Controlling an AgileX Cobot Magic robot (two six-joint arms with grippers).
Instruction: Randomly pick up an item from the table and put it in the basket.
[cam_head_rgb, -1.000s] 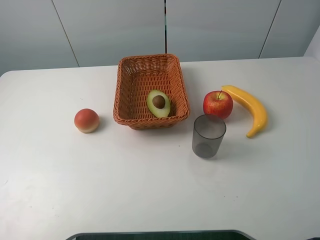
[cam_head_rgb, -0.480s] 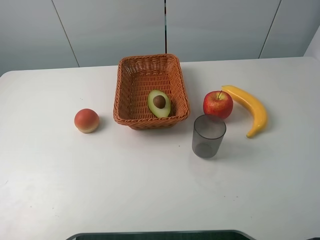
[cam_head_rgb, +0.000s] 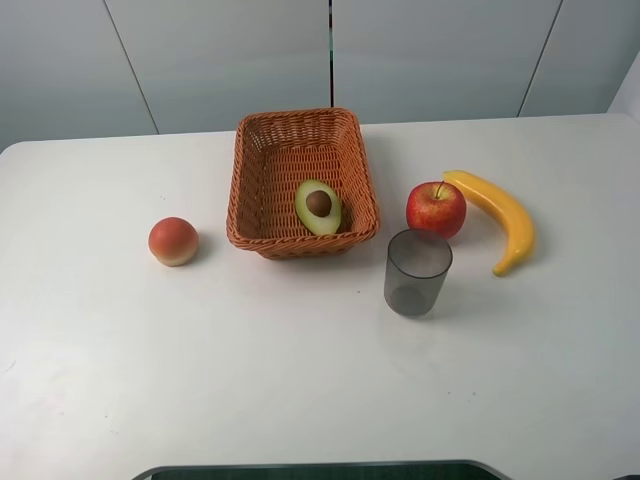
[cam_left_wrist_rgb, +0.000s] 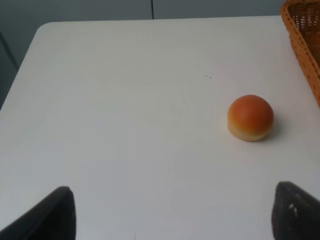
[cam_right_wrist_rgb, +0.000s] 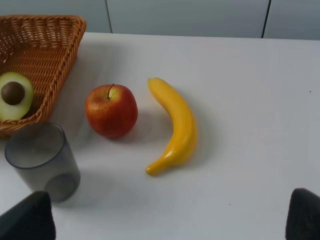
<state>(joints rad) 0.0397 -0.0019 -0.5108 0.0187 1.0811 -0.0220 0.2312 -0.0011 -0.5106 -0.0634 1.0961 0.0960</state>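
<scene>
The halved avocado (cam_head_rgb: 318, 207) lies flesh up, pit showing, inside the orange-brown wicker basket (cam_head_rgb: 262, 170) at its near right corner. It also shows in the right wrist view (cam_right_wrist_rgb: 14, 95), against the basket wall (cam_right_wrist_rgb: 55, 65). The basket stands on the white table (cam_head_rgb: 300, 380). Neither arm shows in the exterior high view. My left gripper (cam_left_wrist_rgb: 172, 215) is open and empty above the table, with the peach ahead of it. My right gripper (cam_right_wrist_rgb: 166, 217) is open and empty, back from the cup, apple and banana.
A round orange-red peach (cam_head_rgb: 173, 241) (cam_left_wrist_rgb: 250, 118) sits left of the basket. A red apple (cam_head_rgb: 436, 208) (cam_right_wrist_rgb: 111, 110), a yellow banana (cam_head_rgb: 498, 217) (cam_right_wrist_rgb: 176, 127) and a grey translucent cup (cam_head_rgb: 417, 272) (cam_right_wrist_rgb: 42, 161) stand right of it.
The avocado half has settled very slightly inside the basket. Nothing else has moved.
</scene>
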